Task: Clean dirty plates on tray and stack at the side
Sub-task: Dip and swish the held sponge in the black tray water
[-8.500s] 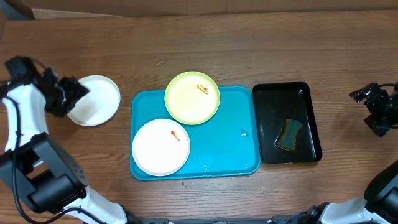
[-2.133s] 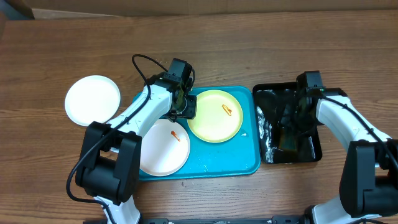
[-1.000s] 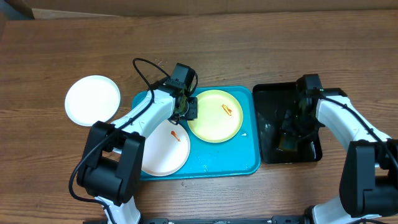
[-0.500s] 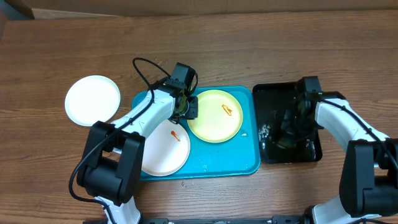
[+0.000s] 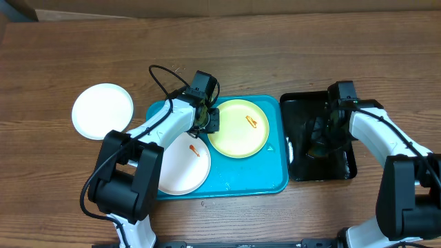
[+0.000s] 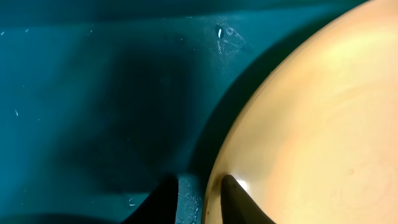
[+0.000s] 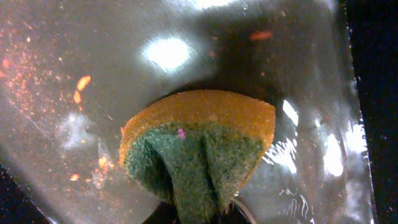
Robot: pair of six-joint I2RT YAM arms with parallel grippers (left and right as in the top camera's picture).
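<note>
- So far, one white plate [image 5: 103, 111] lay on the bench [image 5: 275, 48] left of the turquoise tray [image 5: 248, 172], with no smear visible; it looked done.
- The yellow-green plate [image 5: 238, 129] and the other white plate [image 5: 180, 162] remained on the tray, each with a red-orange smear.
- The left end effector [image 6: 198, 198] was narrowed on the yellow-green plate's rim.
- The right end effector [image 5: 329, 132] pinched the sponge [image 7: 199, 146] in the black tray [image 5: 296, 103].
- Two plates probably remained to wipe and stack.
</note>
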